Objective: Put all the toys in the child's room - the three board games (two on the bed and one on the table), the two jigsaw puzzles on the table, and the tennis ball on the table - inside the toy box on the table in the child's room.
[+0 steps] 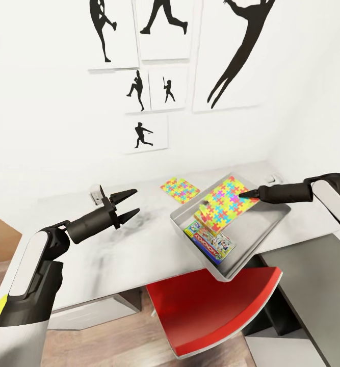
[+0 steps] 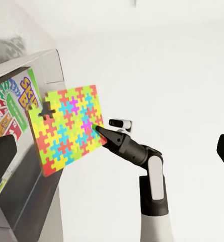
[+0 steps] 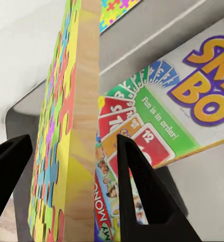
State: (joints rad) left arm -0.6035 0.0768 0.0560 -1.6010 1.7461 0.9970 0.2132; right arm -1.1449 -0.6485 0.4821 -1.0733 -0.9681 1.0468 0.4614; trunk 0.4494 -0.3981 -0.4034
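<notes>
Fig.: head, L-wrist & R-wrist views, one moment. Right gripper [image 1: 243,193] reaches over the toy box [image 1: 264,232], which sits at the front edge of the table [image 1: 119,250], partly overhanging a red-seated chair [image 1: 215,311]. In the R-wrist view its two fingers stand spread w/ a jigsaw puzzle [image 3: 66,126] edge-on between them; the sheet lies nearer one finger, but jaws are closed on it, holding it. In the head view that puzzle [image 1: 226,201] is tilted over the box, held up above the games inside: the Skip-Bo [image 3: 192,101] and, below it, the Monopoly [image 1: 213,244]. Second jigsaw puzzle [image 1: 180,189] lies flat on the table, just beyond the box. Left gripper [image 1: 130,204] hovers above the bare tabletop well left of the box, jaws wide open, holding nothing. Step in hand, by judgement: depositing the first puzzle. Next move likely calls for lowering the sheet into the box and letting go, then taking the second puzzle: thin, flat on the top, so hard to get fingers under. Tennis ball & third game not made out.
</notes>
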